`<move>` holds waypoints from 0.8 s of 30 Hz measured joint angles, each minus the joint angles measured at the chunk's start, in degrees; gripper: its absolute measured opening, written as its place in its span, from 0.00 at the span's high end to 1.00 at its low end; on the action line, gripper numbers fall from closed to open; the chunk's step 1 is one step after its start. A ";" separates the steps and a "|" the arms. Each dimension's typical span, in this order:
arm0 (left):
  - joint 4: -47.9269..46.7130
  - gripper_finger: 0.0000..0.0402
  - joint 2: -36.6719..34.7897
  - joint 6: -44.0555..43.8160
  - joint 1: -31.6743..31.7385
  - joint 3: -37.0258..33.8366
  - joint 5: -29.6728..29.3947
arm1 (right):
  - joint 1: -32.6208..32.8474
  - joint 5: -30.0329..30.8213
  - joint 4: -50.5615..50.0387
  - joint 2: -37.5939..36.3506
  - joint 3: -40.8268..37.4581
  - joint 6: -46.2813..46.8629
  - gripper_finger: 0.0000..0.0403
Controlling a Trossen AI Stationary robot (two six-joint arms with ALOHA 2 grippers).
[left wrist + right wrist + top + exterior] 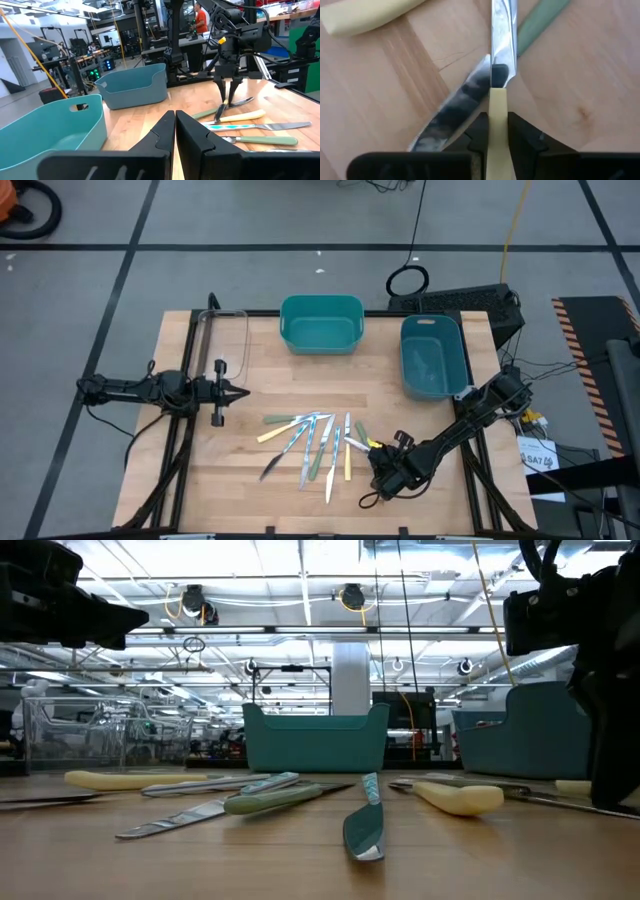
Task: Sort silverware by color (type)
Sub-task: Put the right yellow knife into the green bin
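Note:
The silverware (310, 445) lies in a loose pile on the wooden table's near middle: several thin knives and utensils with yellow, pale green and light blue handles. They also show in the low view, where a yellow handle (460, 798) lies at the right. My right gripper (373, 446) stands at the pile's right edge, shut on a yellow-handled knife (498, 60). My left gripper (238, 392) hovers shut over the table's left part, well clear of the pile, its closed fingers (165, 132) pointing at the right arm. My right gripper pinches the knife's yellow handle (498, 102) between its two fingers, close to where the blade begins. The fingers (234, 90) point down from above, and the knife runs on past them along their length. The blade (501, 35) slants down over another blade and a green handle; whether it touches them I cannot tell.
A teal bin (320, 325) stands at the far edge's middle and a blue bin (433, 358) at the far right. A clear tray (225, 340) sits at the far left. Bare wood lies between the bins and the pile. Cables hang off the table's right side.

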 joint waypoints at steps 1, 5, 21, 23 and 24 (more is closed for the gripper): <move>0.08 0.94 0.00 0.00 0.00 0.00 -0.01 | 0.00 0.38 -0.47 -0.47 -0.11 -0.24 0.89; 0.95 0.94 0.00 -0.02 0.00 0.00 -0.72 | -0.07 3.06 -0.64 -3.13 -0.03 -1.46 0.89; 7.71 0.94 0.02 -0.31 0.00 1.95 -11.91 | -0.02 25.85 3.56 -19.74 0.02 -23.83 0.89; 7.75 0.94 0.02 -1.15 0.02 1.95 -11.93 | -0.02 28.28 5.65 -21.56 0.03 -29.18 0.89; 7.75 0.94 0.02 -1.75 0.02 1.95 -11.93 | -0.02 29.59 6.55 -22.32 0.03 -31.83 0.89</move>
